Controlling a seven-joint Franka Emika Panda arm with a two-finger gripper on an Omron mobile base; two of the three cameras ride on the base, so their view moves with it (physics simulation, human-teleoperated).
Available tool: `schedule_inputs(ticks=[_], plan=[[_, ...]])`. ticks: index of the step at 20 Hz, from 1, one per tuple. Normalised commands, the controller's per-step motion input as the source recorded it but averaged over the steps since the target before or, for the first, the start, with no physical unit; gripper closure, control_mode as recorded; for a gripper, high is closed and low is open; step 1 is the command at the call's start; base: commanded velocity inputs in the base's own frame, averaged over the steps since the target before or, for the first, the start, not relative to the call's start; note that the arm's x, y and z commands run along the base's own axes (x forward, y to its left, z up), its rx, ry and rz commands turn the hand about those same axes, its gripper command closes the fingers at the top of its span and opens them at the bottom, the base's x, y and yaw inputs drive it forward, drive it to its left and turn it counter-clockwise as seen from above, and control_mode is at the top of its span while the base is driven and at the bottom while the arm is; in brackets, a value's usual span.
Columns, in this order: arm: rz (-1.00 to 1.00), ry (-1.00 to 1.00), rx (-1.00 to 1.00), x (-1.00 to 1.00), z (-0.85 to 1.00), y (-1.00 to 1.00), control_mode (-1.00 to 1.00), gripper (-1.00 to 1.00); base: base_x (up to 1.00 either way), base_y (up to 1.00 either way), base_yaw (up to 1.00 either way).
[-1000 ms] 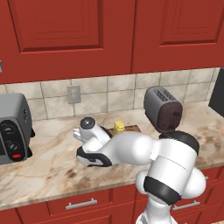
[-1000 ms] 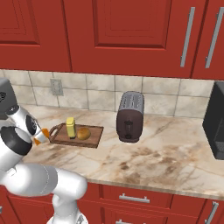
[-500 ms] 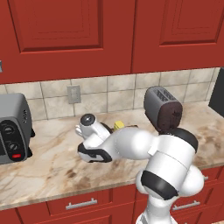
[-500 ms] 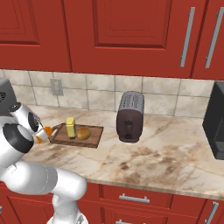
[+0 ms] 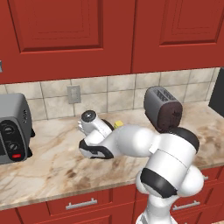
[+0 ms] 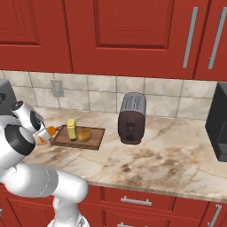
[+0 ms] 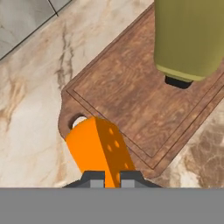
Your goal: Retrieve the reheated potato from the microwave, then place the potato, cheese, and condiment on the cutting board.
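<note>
**Cheese wedge pinched over the board's handle end**

The fingers (image 7: pixel 112 177) are nearly closed, clamped on the orange cheese wedge (image 7: pixel 99 151), right over the handle hole of the cutting board (image 7: pixel 131 94). The yellow condiment bottle (image 6: pixel 71 129) stands upright on the board, with the potato (image 6: pixel 84 135) just beside it. All on the marble bench (image 6: pixel 155 155).
</note>
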Motion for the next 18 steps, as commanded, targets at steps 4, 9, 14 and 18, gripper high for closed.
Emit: schedule_inputs(ticks=[4, 9, 14, 18], plan=[[-0.05, 0.00, 0.00, 0.11, 0.00, -0.20, -1.00, 1.00, 0.00, 0.00, 0.00], [-0.04, 0.00, 0.01, 0.11, 0.00, -0.21, -1.00, 1.00, 0.00, 0.00, 0.00], [-0.03, 0.00, 0.00, 0.11, 0.00, -0.19, -1.00, 1.00, 0.00, 0.00, 0.00], [-0.02, 0.00, 0.01, 0.11, -0.03, -0.13, -1.00, 1.00, 0.00, 0.00, 0.00]])
